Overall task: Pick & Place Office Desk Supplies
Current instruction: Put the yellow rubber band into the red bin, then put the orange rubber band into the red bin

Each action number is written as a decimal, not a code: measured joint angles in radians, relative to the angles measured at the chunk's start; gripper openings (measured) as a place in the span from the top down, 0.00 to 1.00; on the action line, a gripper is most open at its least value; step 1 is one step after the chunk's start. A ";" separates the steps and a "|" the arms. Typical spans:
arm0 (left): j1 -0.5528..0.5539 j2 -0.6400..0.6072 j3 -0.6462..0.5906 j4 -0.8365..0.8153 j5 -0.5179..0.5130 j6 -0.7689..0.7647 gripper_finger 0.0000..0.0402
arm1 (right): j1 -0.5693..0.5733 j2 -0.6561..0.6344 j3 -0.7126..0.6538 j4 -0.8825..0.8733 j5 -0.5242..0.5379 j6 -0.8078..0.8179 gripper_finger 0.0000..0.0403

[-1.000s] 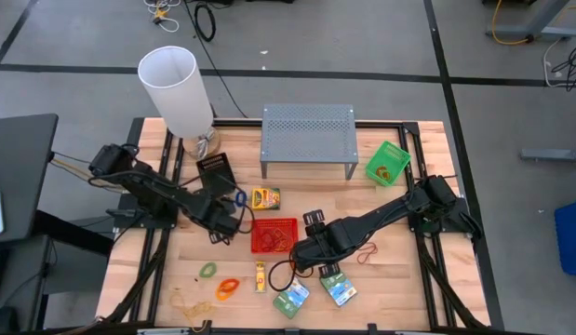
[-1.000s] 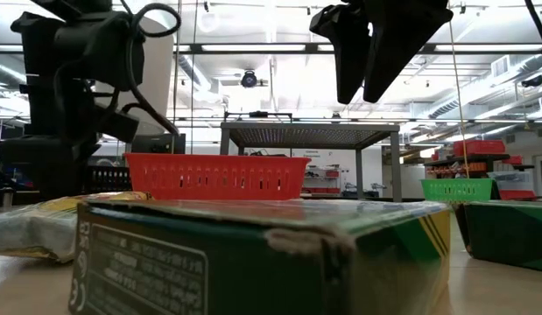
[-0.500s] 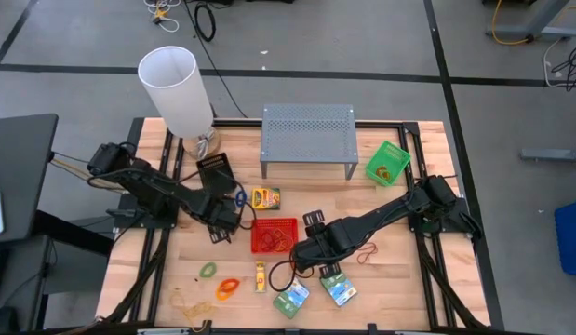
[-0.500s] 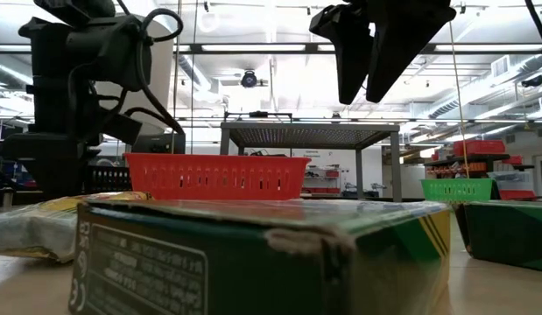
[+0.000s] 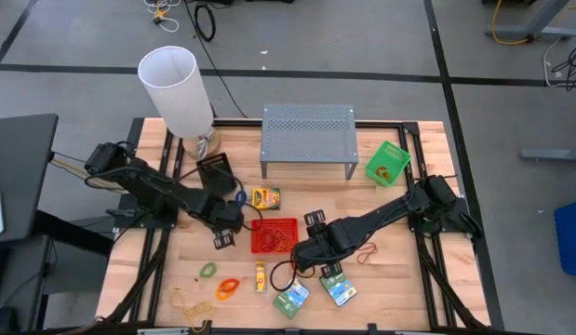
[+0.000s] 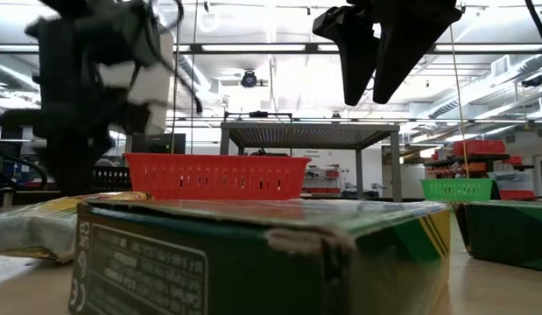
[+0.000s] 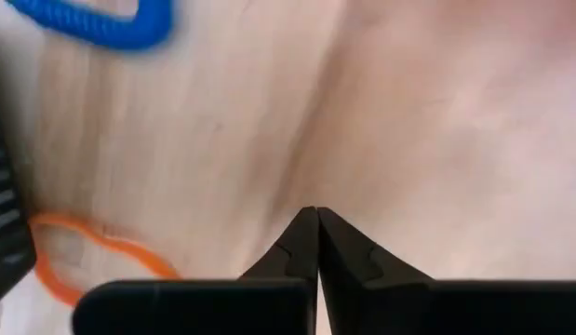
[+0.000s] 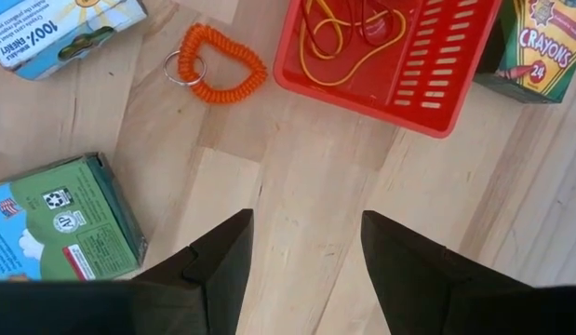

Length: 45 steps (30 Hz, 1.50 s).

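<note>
- Two dark arms are seen over the wooden table (image 5: 399,279), the left hand (image 5: 222,240) lowered beside the red mesh tray (image 5: 274,234) and the right hand (image 5: 311,223) held above the table just right of that tray.
- The left hand's fingers (image 7: 311,247) are pressed together at the tips, with nothing seen between them; bare wood lies beneath, an orange rubber band (image 7: 92,251) lies just beside them, and a blue coil (image 7: 97,20) lies farther off.
- The right hand is about half open and empty, its fingers (image 8: 222,256) apart over bare wood.
- Thin orange and red bands are seen inside the red mesh tray.
- The crayon box (image 5: 265,197) lies just behind the tray, and the black box (image 5: 216,171) lies to its left.
- An orange coil with a ring (image 8: 218,63) lies near the tray's front, with green-blue packets (image 5: 339,290) nearer the table's front edge.
- The green mesh tray (image 5: 387,162) sits at the right rear, beside the grey perforated stand (image 5: 307,126).
</note>
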<state>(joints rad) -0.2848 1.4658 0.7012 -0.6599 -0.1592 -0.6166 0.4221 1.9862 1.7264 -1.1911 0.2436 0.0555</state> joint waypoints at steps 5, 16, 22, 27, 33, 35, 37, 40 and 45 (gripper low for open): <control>-0.017 -0.030 0.010 -0.090 -0.059 -0.041 0.98 | 0.000 0.000 0.000 -0.009 -0.001 0.000 0.48; -0.008 -0.033 -0.039 -0.203 -0.076 -0.090 0.70 | 0.000 0.000 0.000 -0.012 -0.021 -0.020 0.48; 0.049 -0.039 -0.104 -0.174 -0.026 -0.055 0.53 | -0.001 0.000 0.000 -0.020 -0.039 -0.035 0.48; 0.101 -0.041 -0.126 -0.142 0.002 -0.002 0.53 | 0.000 0.000 0.000 -0.021 -0.045 -0.037 0.48; 0.145 -0.040 -0.126 -0.084 0.077 0.079 0.74 | 0.000 0.000 0.000 -0.029 -0.051 -0.034 0.48; 0.152 -0.040 -0.126 -0.061 0.095 0.098 0.84 | 0.000 0.000 0.000 -0.030 -0.052 -0.034 0.48; 0.156 -0.040 -0.126 -0.056 0.098 0.103 0.94 | 0.000 0.000 0.000 -0.031 -0.051 -0.034 0.48; 0.153 -0.037 -0.119 -0.059 0.104 0.103 0.98 | -0.001 0.000 0.000 -0.035 -0.051 -0.034 0.48; 0.098 -0.030 -0.075 -0.075 0.090 0.099 0.99 | 0.000 0.000 0.000 -0.036 -0.051 -0.034 0.48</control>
<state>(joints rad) -0.1872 1.4353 0.6266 -0.7345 -0.0689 -0.5175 0.4216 1.9862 1.7264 -1.2272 0.1927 0.0212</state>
